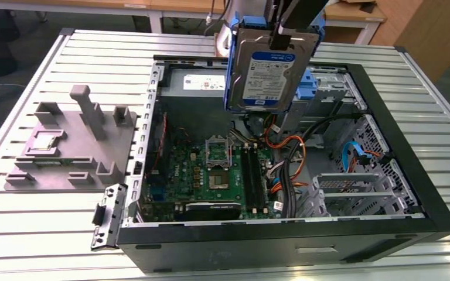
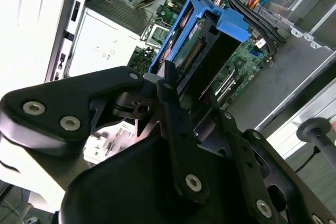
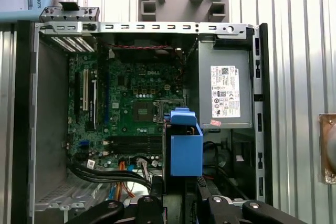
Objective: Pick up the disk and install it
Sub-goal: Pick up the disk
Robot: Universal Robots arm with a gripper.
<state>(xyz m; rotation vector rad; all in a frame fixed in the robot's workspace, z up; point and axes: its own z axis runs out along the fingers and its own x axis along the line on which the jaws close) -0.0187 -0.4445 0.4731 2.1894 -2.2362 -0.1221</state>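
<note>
The disk (image 1: 268,70) is a silver hard drive with a white-and-blue label, wrapped in a bright blue plastic bracket. It's up in the air, hanging upright with the label facing the exterior view. It sits over the far end of the open computer case (image 1: 287,249), lifted clear above it.

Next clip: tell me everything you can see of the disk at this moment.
The disk is a flat rectangular silver metal hard drive with a white-and-blue label on its face, framed by a bright blue plastic bracket. It hangs upright above the open computer case, label facing the exterior view. The gripper is shut on its upper end, across the flat faces; nothing else appears to touch it. A connector strip shows in the second wrist view.
</note>
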